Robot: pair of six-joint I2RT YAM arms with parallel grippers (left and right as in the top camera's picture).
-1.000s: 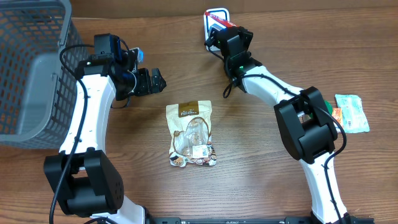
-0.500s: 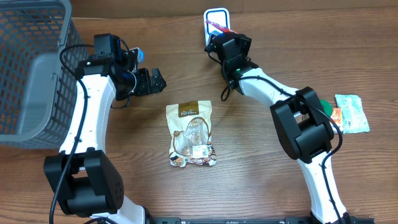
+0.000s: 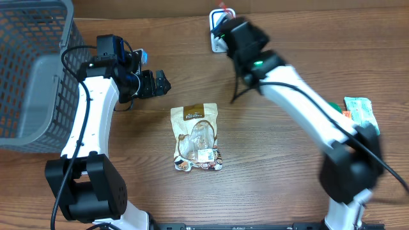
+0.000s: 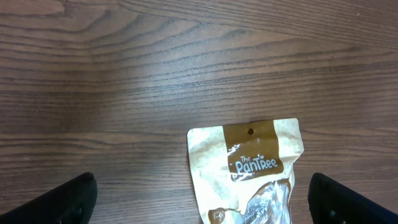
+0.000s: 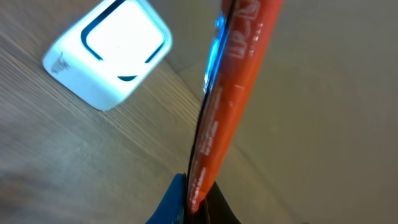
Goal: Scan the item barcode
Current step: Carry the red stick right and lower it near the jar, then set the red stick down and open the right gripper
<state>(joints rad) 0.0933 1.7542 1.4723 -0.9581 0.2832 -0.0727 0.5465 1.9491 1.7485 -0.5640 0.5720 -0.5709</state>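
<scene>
Your right gripper (image 5: 196, 200) pinches orange packet (image 5: 231, 93) near far white scanner (image 5: 109, 53) | your left gripper (image 3: 158, 83) gapes empty over brown pouch (image 4: 249, 163)

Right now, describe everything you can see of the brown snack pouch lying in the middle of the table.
The snack pouch is a flat, glossy packet with a brown top band printed "The PanTree", a small hang hole above the logo, and a clear window showing pale contents. A white label sits near its lower end. It lies face up on the wooden table, top end toward the far edge, slightly tilted. Only the table touches it.
</scene>
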